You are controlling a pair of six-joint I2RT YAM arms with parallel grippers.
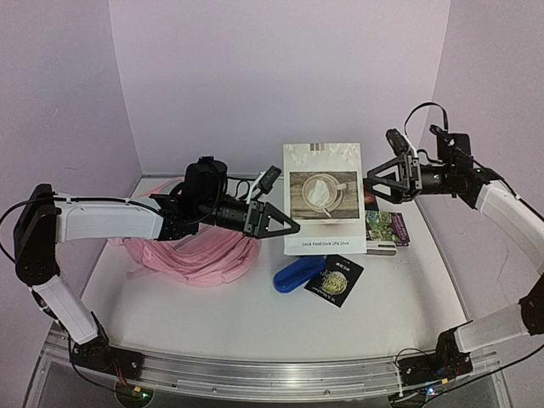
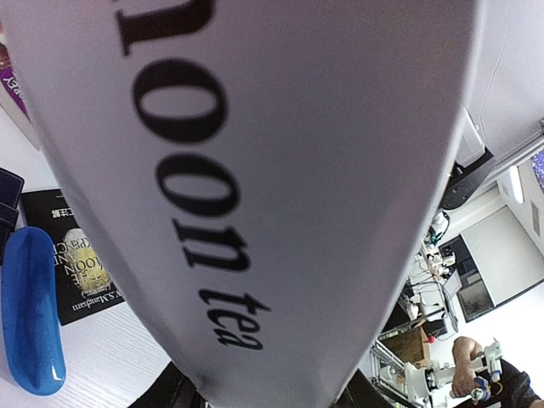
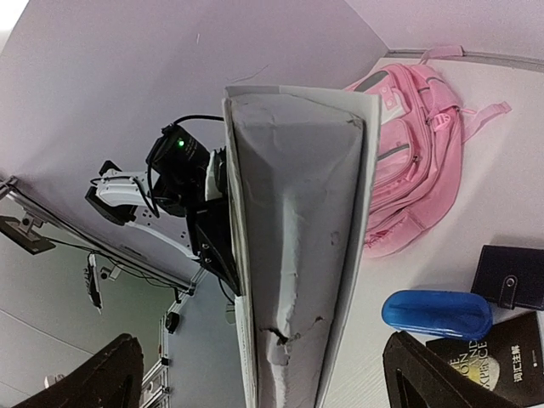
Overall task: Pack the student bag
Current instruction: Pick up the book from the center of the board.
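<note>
The student bag (image 1: 200, 255) is a pink backpack lying slumped on the table at the left, under my left arm; its zip pockets show in the right wrist view (image 3: 416, 144). A white paper bag (image 1: 323, 200) with a coffee-cup picture stands upright at the centre. My left gripper (image 1: 291, 227) is shut on its lower left edge, and the printed side fills the left wrist view (image 2: 280, 170). My right gripper (image 1: 375, 182) is open at the bag's right side. Its fingers (image 3: 106, 374) stand wide on either side of the creased, torn side fold (image 3: 297, 255) without touching it.
A blue oblong case (image 1: 297, 274) and a black booklet (image 1: 335, 279) lie in front of the paper bag. A book with a green and purple cover (image 1: 387, 228) lies to its right. A black wallet (image 3: 510, 276) lies near the case. Pale walls close off the back and sides.
</note>
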